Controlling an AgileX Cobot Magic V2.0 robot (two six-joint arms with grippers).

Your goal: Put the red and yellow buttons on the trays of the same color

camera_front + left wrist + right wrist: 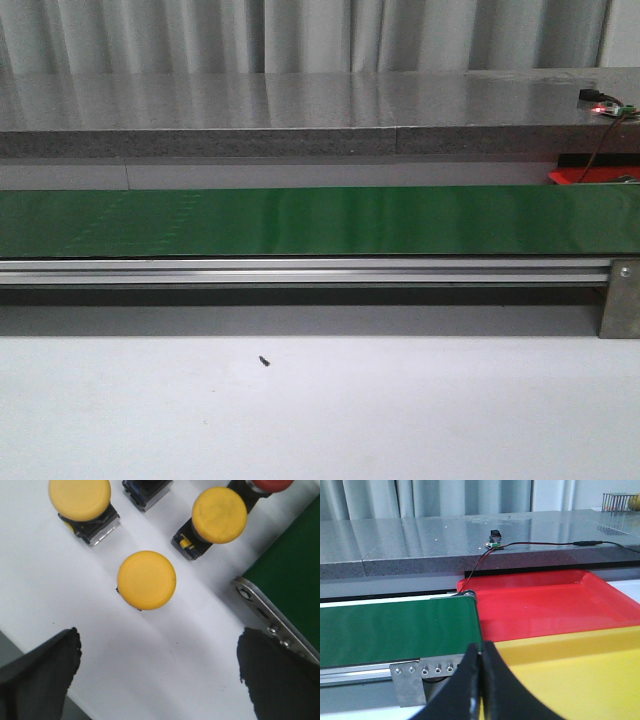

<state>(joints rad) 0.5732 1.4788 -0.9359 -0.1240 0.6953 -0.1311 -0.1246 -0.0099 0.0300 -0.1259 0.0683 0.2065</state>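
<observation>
Below, left claw [157, 672] spread wide, empty, over white counter [65, 605]; nearest yellow button [146, 580] just ahead. Probably rigid, light, slick-domed: best pinched on cap edge. Right claw [481, 680] closed, empty, before yellow tray [570, 675], red tray [545, 605] beyond.

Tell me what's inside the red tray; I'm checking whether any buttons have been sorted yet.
In the right wrist view the red tray shows only bare red floor, no buttons. Its nearest strip is hidden behind the yellow tray rim, so that part cannot be checked.
</observation>
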